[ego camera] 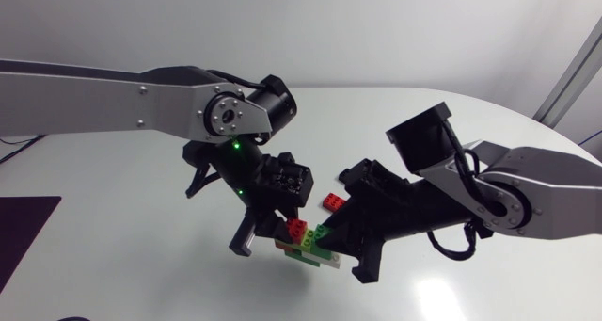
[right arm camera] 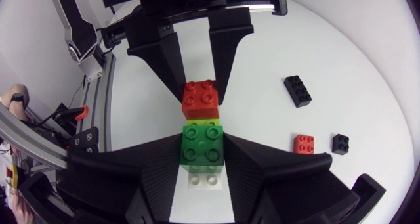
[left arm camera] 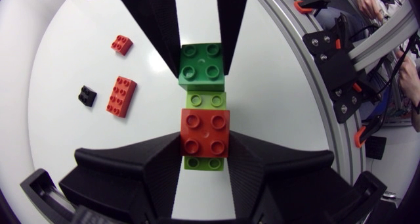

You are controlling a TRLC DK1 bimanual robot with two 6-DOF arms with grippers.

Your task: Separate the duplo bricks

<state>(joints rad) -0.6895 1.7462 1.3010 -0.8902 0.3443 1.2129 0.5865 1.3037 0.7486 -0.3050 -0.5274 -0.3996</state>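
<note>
The stack sits near the middle of the desk (ego camera: 141, 264), well away from every edge; it hangs well above the top. The left pincer (left arm camera: 205, 145) is clamped on the red brick (left arm camera: 205, 132), and the right pincer (right arm camera: 202, 152) on the green brick (right arm camera: 202, 144). Only the red brick sits on the lime strip (left arm camera: 205, 99), the green one beside it, with a white brick (right arm camera: 207, 180) showing under the green end.

The strip's long axis runs from one pincer to the other, roughly along the desk's near edge, with the studs facing up at the wrist cameras.

A pull along that axis would probably do little, since the studs lock sideways. Better to keep one pincer still and roll the other up and away, peeling its brick off from the outer end. Squeeze firmly, as the walls are smooth and may slip. The strip will likely stay with one brick and need a second grip.
</note>
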